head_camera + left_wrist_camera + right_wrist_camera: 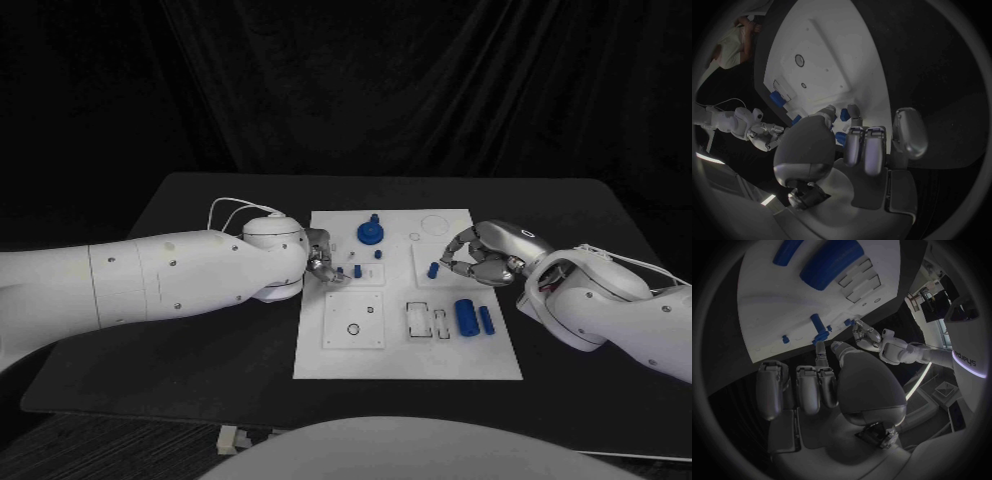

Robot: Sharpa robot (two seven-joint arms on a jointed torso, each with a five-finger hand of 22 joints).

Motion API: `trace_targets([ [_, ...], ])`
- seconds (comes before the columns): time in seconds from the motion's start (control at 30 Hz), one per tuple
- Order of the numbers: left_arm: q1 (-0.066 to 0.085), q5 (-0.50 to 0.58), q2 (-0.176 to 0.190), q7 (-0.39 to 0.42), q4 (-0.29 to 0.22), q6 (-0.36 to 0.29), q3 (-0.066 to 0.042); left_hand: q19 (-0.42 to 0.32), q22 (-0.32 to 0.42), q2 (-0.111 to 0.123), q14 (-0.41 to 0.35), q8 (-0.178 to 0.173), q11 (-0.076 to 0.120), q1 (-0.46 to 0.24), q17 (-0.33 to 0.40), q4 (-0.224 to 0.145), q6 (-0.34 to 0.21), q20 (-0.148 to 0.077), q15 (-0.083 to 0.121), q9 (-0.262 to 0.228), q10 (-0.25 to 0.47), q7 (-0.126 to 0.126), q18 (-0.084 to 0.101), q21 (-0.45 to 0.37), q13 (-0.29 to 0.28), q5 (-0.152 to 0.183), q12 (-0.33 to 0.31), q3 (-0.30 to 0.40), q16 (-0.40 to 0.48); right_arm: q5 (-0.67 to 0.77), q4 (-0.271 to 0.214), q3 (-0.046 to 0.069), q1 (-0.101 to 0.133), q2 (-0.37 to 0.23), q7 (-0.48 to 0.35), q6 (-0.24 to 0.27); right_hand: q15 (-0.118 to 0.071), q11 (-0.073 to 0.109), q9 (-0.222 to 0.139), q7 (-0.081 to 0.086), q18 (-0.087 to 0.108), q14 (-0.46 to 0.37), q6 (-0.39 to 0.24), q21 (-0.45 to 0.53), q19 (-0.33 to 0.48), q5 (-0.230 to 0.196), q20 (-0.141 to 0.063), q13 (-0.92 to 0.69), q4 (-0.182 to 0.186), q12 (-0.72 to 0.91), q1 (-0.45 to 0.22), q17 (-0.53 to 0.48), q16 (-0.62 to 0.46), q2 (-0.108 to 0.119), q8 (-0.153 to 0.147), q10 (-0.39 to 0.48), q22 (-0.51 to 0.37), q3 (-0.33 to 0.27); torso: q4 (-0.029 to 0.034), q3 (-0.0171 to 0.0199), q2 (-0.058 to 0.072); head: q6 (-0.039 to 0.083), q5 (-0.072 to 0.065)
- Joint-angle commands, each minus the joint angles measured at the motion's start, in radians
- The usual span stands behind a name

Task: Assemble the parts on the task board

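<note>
We see a black, matte desk [188, 340] carrying the task board [411, 350], a flat white rectangular plate whose long axis runs from near to far, in the middle of the desk. Our left hand [326, 262] sits at the board's left edge, about midway along it, fingers curled down over small blue parts there; in the left wrist view the fingertips [853, 114] hang above the board over those pieces, but we cannot tell whether anything is actually pinched. Our right hand [483, 254] hovers over the board's right edge, fingers curled inward, with a short blue peg [433, 270] just beside them; it is not held.

On the near right of the board lies a large blue cylinder [466, 315], smooth and rounded, its long axis pointing near to far. Just right of it lies a slimmer blue rod [488, 320], parallel to it. Towards the far end stands a round blue knob-like part [371, 233]. A square white plate with a small dark hole [353, 328] occupies the near left, and rectangular slots [418, 320] lie between it and the cylinder.
</note>
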State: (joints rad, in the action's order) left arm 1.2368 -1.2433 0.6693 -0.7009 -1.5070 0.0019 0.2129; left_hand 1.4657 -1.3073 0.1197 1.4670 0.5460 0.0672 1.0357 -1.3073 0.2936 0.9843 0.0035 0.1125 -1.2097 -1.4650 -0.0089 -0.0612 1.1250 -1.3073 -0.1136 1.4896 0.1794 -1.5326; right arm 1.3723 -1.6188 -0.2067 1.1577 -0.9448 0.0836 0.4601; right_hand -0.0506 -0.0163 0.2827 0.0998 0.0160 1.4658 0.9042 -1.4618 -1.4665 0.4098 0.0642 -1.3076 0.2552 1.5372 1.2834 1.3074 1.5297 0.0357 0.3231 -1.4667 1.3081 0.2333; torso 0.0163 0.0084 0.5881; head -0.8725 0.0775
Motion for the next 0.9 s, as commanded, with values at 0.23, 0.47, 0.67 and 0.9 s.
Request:
trace_targets([
  [0.23,0.035,-0.019,0.075,0.012,-0.113,0.002,-0.001,0.01,-0.161,0.019,0.092,-0.003,0.004,0.032,-0.228,0.0,0.002,-0.005,0.003,-0.005,-0.063,0.002,-0.016,-0.017,-0.199,0.009,-0.014,-0.012,0.012,0.013,-0.01,0.001,-0.002,-0.014,0.009,0.013,0.001,0.0,-0.001,-0.004,0.015,0.081,-0.001,0.007,-0.045,0.006,-0.004,-0.195,0.0,-0.007,0.009,0.164,-0.007,0.0,0.005,-0.063,0.221,0.005,0.0,0.0,0.0,0.0,-0.004],
  [0.47,0.112,-0.019,0.144,0.068,-0.21,-0.019,-0.001,-0.01,-0.158,0.011,0.08,-0.028,-0.017,0.085,-0.212,0.0,-0.059,0.009,-0.016,-0.005,-0.039,0.025,-0.018,-0.042,-0.177,-0.002,-0.049,-0.026,0.036,0.014,-0.022,0.001,-0.002,-0.025,-0.011,0.046,0.001,0.001,-0.001,-0.005,0.015,0.082,0.0,0.003,-0.047,0.006,-0.004,-0.197,-0.001,-0.006,0.01,0.168,-0.005,0.004,0.006,-0.065,0.222,0.004,-0.0001,0.0,0.0,0.0,-0.004],
  [0.67,0.162,-0.018,0.164,0.223,-0.21,-0.058,-0.001,-0.087,-0.14,0.019,-0.003,-0.152,-0.051,0.275,-0.135,0.002,-0.077,0.035,-0.057,0.144,0.115,0.059,-0.032,-0.109,-0.059,-0.008,-0.233,0.088,0.14,0.014,-0.032,0.001,0.0,-0.033,-0.031,0.076,0.0,0.001,-0.001,-0.005,0.014,0.083,0.0,0.001,-0.048,0.006,-0.004,-0.199,-0.002,-0.005,0.01,0.171,-0.004,0.006,0.006,-0.066,0.223,0.003,0.0001,0.0,0.0,0.0,-0.008],
  [0.9,0.18,-0.016,0.14,0.567,-0.119,-0.165,-0.001,-0.163,-0.124,0.099,-0.261,-0.31,-0.094,0.463,0.134,-0.036,-0.041,0.063,-0.091,0.404,0.433,0.116,-0.039,-0.128,0.448,0.021,-0.884,0.426,0.467,0.015,-0.059,0.001,0.03,-0.054,-0.071,0.142,-0.002,0.004,0.0,-0.008,0.01,0.085,0.007,-0.013,-0.056,-0.002,-0.006,-0.161,0.006,-0.029,0.005,0.176,-0.001,0.008,0.011,-0.045,0.228,0.004,-0.0011,-0.0003,0.0,0.0,-0.023],
])
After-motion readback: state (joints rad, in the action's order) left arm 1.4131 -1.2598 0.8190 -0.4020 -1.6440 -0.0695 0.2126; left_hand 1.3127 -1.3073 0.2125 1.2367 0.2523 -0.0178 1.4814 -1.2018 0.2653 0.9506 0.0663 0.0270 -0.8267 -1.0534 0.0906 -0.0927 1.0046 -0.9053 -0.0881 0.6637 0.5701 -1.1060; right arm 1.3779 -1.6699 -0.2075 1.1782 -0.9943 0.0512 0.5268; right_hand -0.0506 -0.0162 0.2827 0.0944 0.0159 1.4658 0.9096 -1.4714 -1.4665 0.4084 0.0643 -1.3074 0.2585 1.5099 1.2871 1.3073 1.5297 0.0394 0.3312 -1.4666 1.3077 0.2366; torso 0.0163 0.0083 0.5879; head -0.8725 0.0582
